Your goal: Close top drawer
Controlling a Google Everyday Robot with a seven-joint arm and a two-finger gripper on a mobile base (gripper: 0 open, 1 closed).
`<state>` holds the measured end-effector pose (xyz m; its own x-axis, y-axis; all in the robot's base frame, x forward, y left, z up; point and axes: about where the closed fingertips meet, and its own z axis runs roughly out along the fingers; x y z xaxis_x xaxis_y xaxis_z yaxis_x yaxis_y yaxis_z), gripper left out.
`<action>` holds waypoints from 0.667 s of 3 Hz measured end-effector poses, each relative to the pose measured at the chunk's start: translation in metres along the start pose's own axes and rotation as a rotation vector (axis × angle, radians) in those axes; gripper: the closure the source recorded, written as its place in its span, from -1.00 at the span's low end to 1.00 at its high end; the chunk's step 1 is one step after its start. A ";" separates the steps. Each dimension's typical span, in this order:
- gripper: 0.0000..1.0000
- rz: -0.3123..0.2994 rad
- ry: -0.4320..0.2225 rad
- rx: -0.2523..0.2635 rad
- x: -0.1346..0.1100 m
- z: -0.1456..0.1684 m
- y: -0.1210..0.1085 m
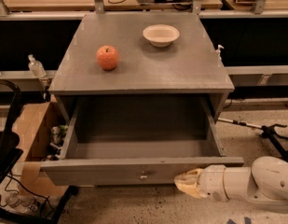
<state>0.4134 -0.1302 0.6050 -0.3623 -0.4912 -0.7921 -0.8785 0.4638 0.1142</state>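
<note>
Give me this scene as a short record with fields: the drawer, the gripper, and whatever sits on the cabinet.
top drawer: open, pulled far out of the grey cabinet
knob: small, centred on the drawer front
gripper: low, just before the drawer front, right of the knob; contact cannot be told
apple: on the cabinet top, left side
bowl: cream, on the cabinet top, further back, right of the apple
task status: drawer not yet closed

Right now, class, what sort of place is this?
Probably a robotics lab: cable-strewn workbenches behind, a grey cabinet staged with an apple and bowl, and the gripper at the front of the open top drawer, right of its knob.
</note>
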 end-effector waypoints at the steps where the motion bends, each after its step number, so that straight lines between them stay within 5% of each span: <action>1: 1.00 -0.012 -0.008 0.003 -0.009 0.009 -0.014; 2: 1.00 -0.025 -0.012 0.006 -0.023 0.021 -0.038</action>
<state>0.4617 -0.1207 0.6063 -0.3368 -0.4936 -0.8018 -0.8851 0.4564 0.0908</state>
